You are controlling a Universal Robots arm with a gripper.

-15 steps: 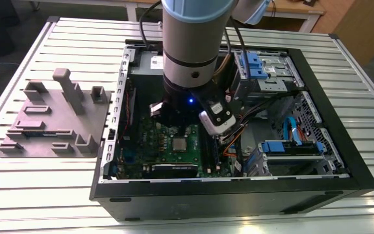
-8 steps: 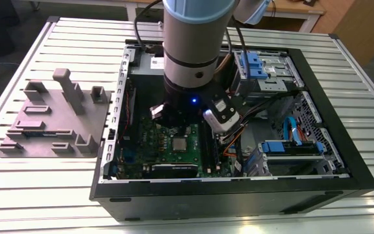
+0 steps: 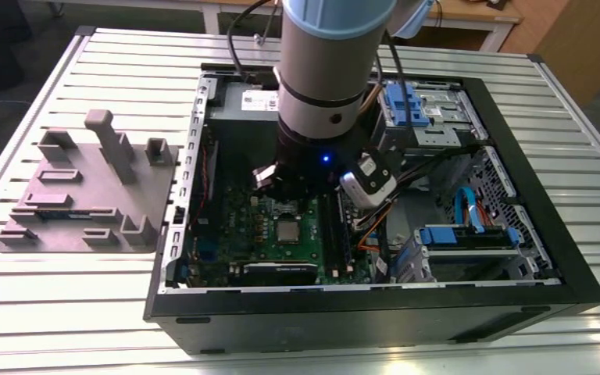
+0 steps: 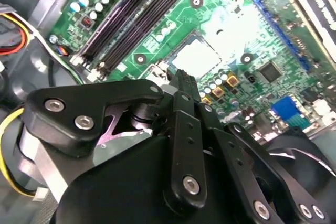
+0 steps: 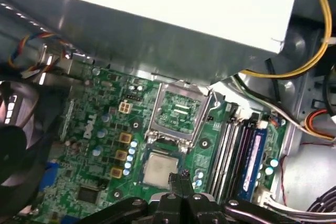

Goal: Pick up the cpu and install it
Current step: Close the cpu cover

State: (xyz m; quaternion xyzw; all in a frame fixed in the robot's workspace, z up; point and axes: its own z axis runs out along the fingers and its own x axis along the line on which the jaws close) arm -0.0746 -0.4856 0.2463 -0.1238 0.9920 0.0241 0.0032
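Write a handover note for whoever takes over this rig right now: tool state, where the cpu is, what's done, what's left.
The tool is shut and holds nothing. It hangs low over the green motherboard inside the open black computer case.
The cpu, a small square silvery-grey chip, lies flat in its socket beside the fingertips.
The grey moulded tray sits outside the case, at the exterior view's left.
Done: the chip is off the tray and placed, and it looks seated.
Left: the hinged metal frame next to the chip stands open, not closed over it.
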